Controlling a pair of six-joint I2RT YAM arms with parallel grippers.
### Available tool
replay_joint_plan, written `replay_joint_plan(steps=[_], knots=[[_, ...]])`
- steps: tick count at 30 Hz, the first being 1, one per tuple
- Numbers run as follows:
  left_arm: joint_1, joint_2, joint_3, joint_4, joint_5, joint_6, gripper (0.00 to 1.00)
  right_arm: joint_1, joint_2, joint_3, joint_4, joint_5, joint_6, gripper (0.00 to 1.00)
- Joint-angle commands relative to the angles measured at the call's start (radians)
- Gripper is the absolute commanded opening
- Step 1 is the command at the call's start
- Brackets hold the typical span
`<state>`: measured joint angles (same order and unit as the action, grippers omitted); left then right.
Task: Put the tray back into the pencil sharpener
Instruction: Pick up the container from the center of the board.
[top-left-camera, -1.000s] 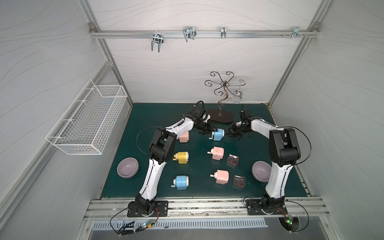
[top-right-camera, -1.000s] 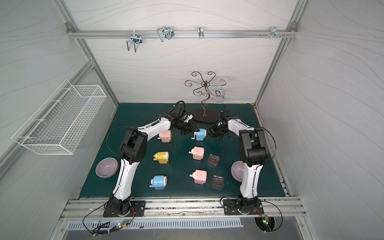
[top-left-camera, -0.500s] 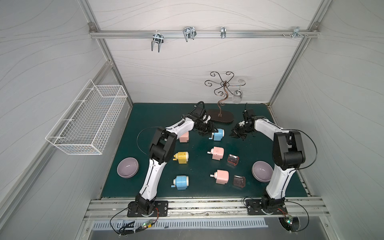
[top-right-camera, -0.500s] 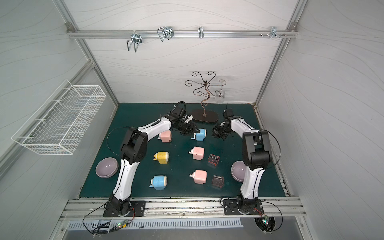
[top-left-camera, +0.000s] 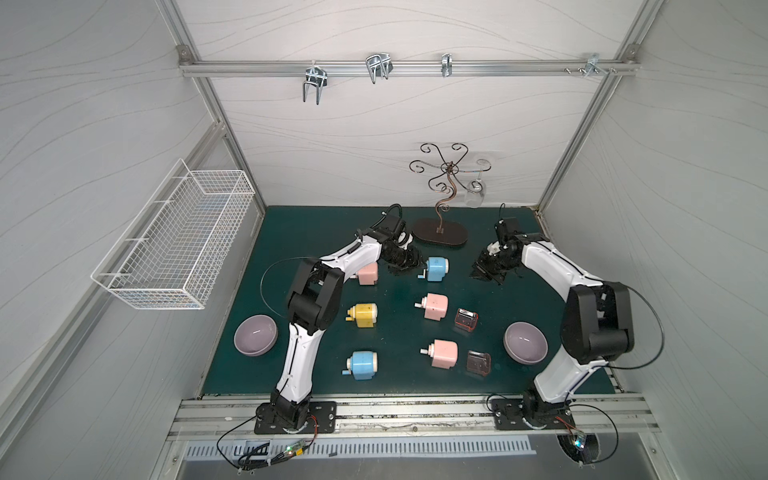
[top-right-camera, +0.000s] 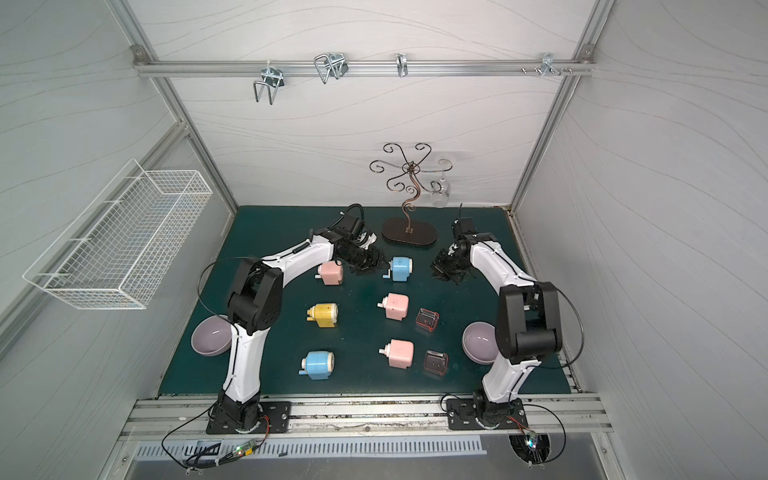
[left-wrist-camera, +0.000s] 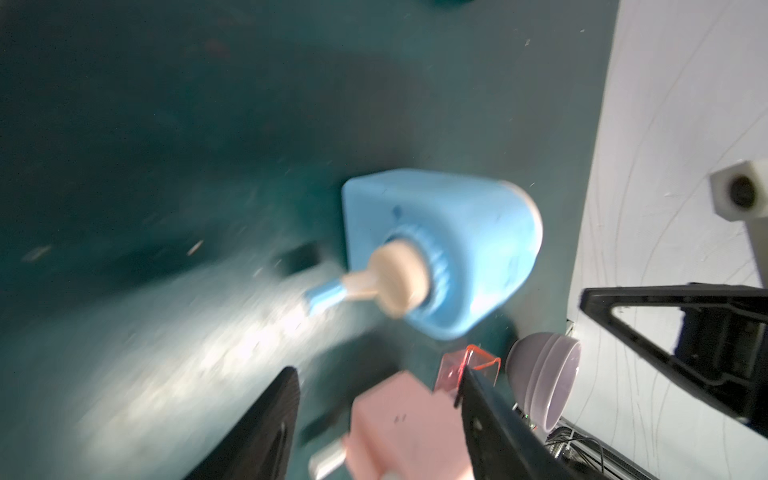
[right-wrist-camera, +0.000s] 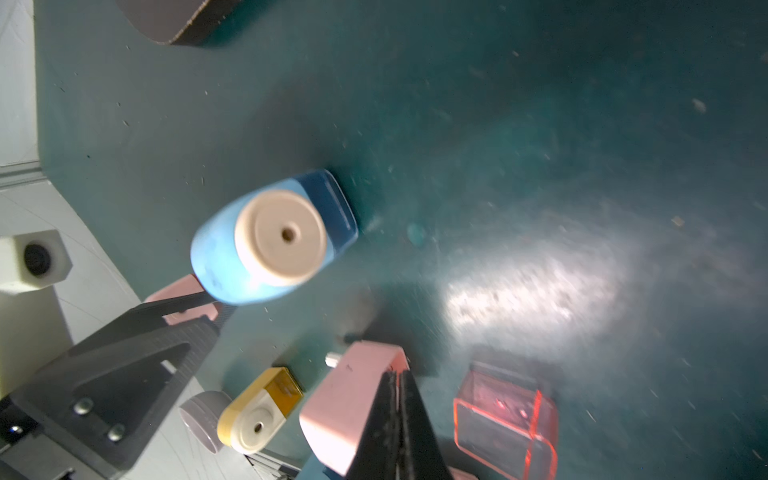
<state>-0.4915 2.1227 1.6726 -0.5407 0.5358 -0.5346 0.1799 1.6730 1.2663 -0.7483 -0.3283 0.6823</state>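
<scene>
while the rear blue sharpener (top-left-camera: 436, 269) appears to hold its tray (right-wrist-camera: 332, 208), two red trays (top-left-camera: 466, 319) (top-left-camera: 478, 363) are left out at 3 o'clock of two pink sharpeners (top-left-camera: 434, 306) (top-left-camera: 442, 353), with the left gripper (left-wrist-camera: 377, 372) parted, the right gripper (right-wrist-camera: 397, 376) closed, both empty.

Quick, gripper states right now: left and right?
Left gripper: open, holding nothing.
Right gripper: closed, holding nothing.

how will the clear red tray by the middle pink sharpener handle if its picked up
The red tray looks like thin clear hard plastic, so probably stiff and light. Its glossy walls may slip in a pinch. Flat-sided, it should slide rather than roll.
</scene>
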Motion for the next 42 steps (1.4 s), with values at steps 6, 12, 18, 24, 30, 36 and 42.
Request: replay_joint_plan(steps=[6,12,18,24,30,36,42], knots=[[0.026,-0.257,-0.145,-0.037,-0.096,0.059,0.65,0.024,-0.193,-0.124,-0.105,0.094,-0.029,0.09],[0.022,-0.385,-0.257,-0.04,-0.112,0.04,0.63,0.077,-0.294,-0.192,-0.151,0.156,-0.034,0.09],[-0.011,-0.495,-0.345,-0.067,-0.172,0.031,0.61,0.156,-0.34,-0.239,-0.177,0.226,-0.028,0.1],[-0.049,-0.554,-0.433,-0.042,-0.206,0.005,0.6,0.196,-0.354,-0.306,-0.156,0.252,-0.009,0.1],[-0.093,-0.567,-0.502,0.011,-0.218,-0.029,0.6,0.199,-0.359,-0.368,-0.108,0.266,0.004,0.11],[-0.139,-0.55,-0.521,0.041,-0.215,-0.055,0.6,0.201,-0.348,-0.407,-0.054,0.253,0.01,0.12],[-0.147,-0.559,-0.538,0.058,-0.206,-0.064,0.6,0.206,-0.331,-0.421,-0.032,0.268,0.001,0.13]])
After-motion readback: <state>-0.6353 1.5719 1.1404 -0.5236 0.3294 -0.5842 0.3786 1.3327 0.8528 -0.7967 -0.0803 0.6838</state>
